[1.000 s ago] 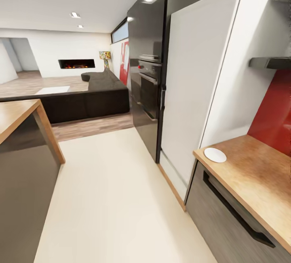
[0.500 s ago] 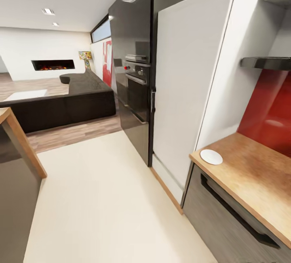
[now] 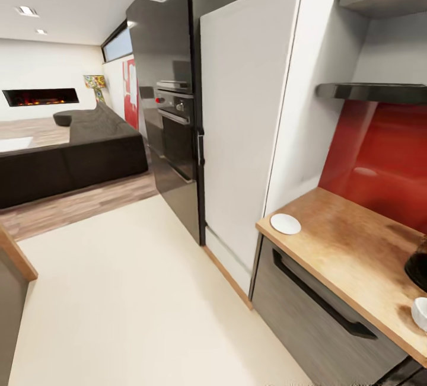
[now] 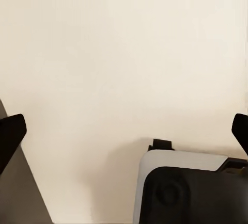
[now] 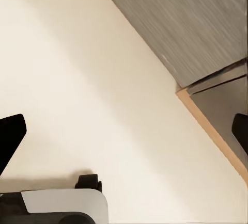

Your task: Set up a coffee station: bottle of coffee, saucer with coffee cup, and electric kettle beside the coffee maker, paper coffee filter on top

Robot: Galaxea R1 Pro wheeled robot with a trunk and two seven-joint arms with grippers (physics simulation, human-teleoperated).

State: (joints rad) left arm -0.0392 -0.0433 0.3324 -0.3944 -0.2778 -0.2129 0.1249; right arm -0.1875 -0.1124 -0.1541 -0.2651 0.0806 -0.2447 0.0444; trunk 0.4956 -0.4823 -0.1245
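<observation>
My left gripper [image 4: 124, 128] hangs wide apart over cream floor [image 4: 113, 53], holding nothing; right gripper [image 5: 124, 131] likewise, wide and empty, near grey cabinet front [image 5: 186, 22]. On the countertop [image 3: 350, 249]: coffee cup [image 3: 420, 312] and dark electric kettle [image 3: 418, 266] at the near right edge, saucer [image 3: 285, 223] at the far corner. Beyond, white fridge [image 3: 243, 125], black oven tower [image 3: 169, 119], sofa [image 3: 71, 152].
</observation>
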